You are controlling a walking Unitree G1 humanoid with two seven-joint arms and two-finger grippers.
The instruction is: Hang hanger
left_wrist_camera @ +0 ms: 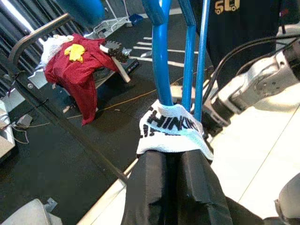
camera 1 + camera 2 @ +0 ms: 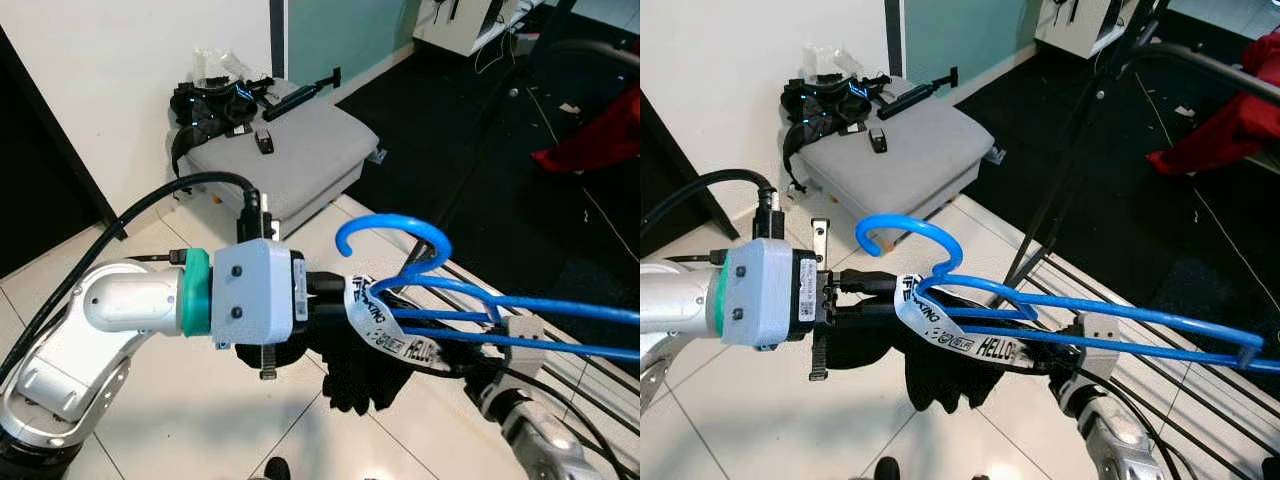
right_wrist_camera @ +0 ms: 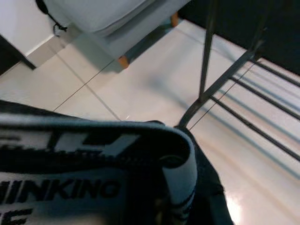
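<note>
A blue plastic hanger (image 2: 395, 226) lies nearly level in front of me, its hook pointing up and to my left. A black garment (image 2: 360, 378) with a white printed waistband (image 2: 378, 322) is held up by its waistband between my two grippers, with the hanger's end in the waistband opening, and hangs down. My left gripper (image 2: 340, 297) reaches in from the left. Its black fingers (image 1: 159, 187) are pressed together on the waistband, just below the hook. My right gripper (image 2: 1072, 372) comes up from the lower right under the hanger's bars, buried in waistband and cloth, so its fingers are hidden.
A dark metal drying rack (image 2: 1080, 130) stands ahead on the right with a red garment (image 2: 1230, 130) on separate furniture beyond it. Its lower bars cross the white tile floor. A grey ottoman (image 2: 290, 150) carrying black gear sits by the wall.
</note>
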